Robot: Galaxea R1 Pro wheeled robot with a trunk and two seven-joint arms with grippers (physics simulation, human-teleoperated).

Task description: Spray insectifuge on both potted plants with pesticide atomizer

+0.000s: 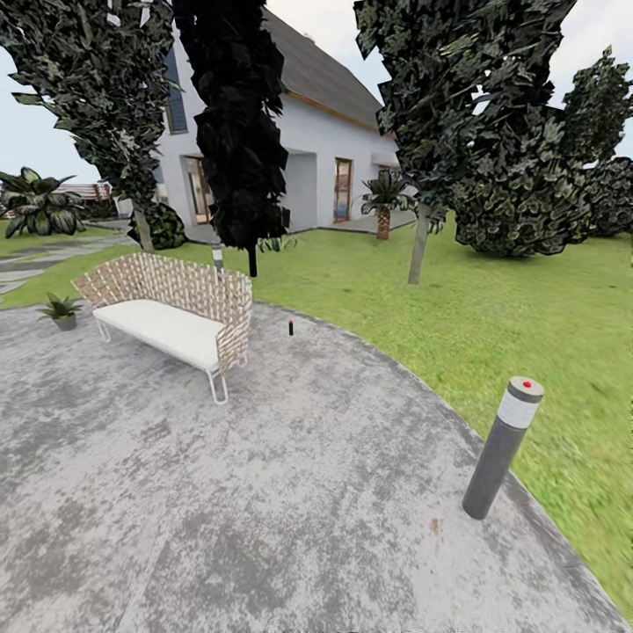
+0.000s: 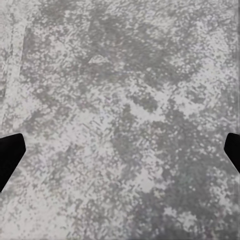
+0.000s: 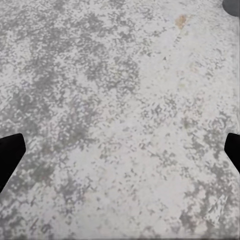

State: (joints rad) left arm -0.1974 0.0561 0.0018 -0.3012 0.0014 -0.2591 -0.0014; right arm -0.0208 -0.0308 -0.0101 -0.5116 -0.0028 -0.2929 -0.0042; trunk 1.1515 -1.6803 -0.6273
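Both pairs of fingers (image 2: pixel 10 152) (image 3: pixel 10 152) were spread wide and held nothing, pointing down at bare paving, as the robot had not reached anything. The atomizer (image 1: pixel 291 328) stood far ahead of them, beside the sofa (image 1: pixel 171 312); one potted plant (image 1: pixel 60 310) was at its other end.

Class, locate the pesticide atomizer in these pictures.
In the head view, the pesticide atomizer stands upright on the paved patio, just right of the wicker bench, near the lawn edge.
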